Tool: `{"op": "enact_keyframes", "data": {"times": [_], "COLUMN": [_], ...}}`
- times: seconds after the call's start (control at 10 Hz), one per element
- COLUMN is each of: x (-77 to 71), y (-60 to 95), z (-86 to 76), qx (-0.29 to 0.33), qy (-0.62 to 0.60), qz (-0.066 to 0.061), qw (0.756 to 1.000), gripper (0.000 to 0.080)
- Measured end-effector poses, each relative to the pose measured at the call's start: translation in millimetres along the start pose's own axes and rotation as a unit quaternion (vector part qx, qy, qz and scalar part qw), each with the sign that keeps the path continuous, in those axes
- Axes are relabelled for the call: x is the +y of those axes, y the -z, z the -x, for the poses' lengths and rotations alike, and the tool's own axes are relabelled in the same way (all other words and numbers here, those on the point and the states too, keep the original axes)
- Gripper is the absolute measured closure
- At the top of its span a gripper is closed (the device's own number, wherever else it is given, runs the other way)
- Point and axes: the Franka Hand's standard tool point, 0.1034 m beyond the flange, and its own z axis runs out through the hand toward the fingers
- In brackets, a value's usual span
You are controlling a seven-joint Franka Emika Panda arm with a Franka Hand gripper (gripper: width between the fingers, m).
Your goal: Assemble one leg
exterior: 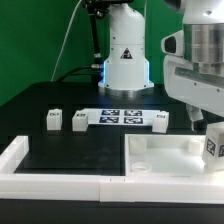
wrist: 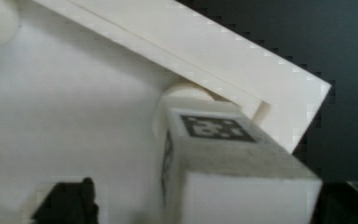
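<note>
My gripper point(exterior: 207, 128) hangs at the exterior view's right, over the large white panel point(exterior: 160, 158), and is open around a leg point(exterior: 213, 147), a small white block with a black-and-white marker. In the wrist view the leg point(wrist: 215, 140) runs out from between my dark fingers point(wrist: 66, 200), with my gripper point(wrist: 211, 205) open round its near end. Its far, rounded end sits at the panel's raised corner rim point(wrist: 247, 75). I cannot tell whether it touches the panel's surface point(wrist: 69, 110).
Three other legs stand on the black table: two point(exterior: 53, 120) point(exterior: 79, 120) at the exterior view's left and one point(exterior: 160, 119) beside the marker board point(exterior: 122, 116). A white L-shaped rim point(exterior: 40, 170) borders the front. The robot base point(exterior: 125, 60) stands behind.
</note>
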Motion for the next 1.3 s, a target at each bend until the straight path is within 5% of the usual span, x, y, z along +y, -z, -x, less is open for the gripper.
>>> {"op": "enact_keyframes", "data": {"times": [0.4,0.9,1.0,1.2,1.3], "x": [-2.1,-2.7,-2.4,-2.1,-2.1], "y": [-0.8,-0.8,-1.0,-1.0,-1.0], "z": [2.9,-1.9,-2.1,-2.3,-2.3], "qx": [0.0,0.002,0.002,0.002,0.002], "qy": [0.264,0.55,0.558,0.563,0.56], "qz": [0.0,0.009,0.009,0.009,0.009], "qw": [0.965,0.835,0.83,0.826,0.828], "gripper": [0.0151,0.015,0.015,0.0408,0.0408]}}
